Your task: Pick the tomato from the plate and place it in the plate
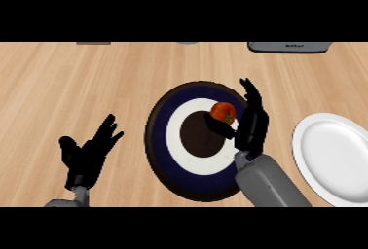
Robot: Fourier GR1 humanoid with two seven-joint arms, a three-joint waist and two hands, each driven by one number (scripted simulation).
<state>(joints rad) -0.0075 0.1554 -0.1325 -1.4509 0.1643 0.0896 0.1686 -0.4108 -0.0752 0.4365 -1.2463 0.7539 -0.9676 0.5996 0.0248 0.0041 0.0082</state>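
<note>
Nearest, the left hand (pixel 90 153) rests open at near left. The right hand (pixel 251 124) stands wide, fingers straight, just right of the tomato (pixel 223 112) on the dark ringed plate's (pixel 159 146) right half. Closing off-centre could, I judge, squirt the round tomato leftward, or lose it before the white plate (pixel 330 160) at the right.

Honestly nothing readable here: the only writing I can spot is a tiny dark mark on the front of the grey appliance (pixel 289 46) at the far edge of the wooden counter (pixel 86 87), and it's too small to make out.
</note>
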